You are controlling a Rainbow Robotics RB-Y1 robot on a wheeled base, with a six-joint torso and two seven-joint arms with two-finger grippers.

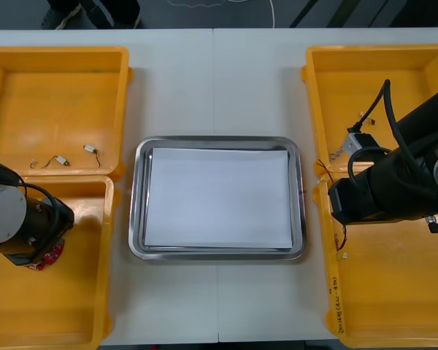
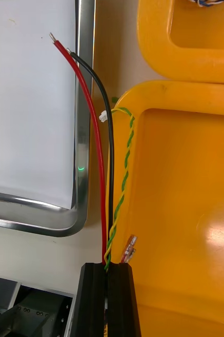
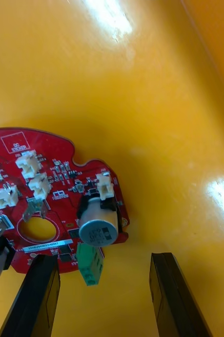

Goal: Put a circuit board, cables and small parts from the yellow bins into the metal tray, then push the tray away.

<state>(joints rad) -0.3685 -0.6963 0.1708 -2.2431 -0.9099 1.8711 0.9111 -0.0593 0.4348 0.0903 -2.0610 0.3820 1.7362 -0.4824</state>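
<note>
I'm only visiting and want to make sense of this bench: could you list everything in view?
Table: one, light, beneath everything.
Bins: four, yellow, two at each side.
Tray: one, metal, white inside, between the bins.
Board: one, red, round, in the near left bin.
Small white connectors: about three, far left bin; one more, far right bin.
Cables: a red and black pair and a green-yellow twisted one, clamped at the near right bin's rim, the pair reaching over the tray.
Left fingers: two, black, open, beside the board.
Right fingers: two, black, shut on the cables.
</note>
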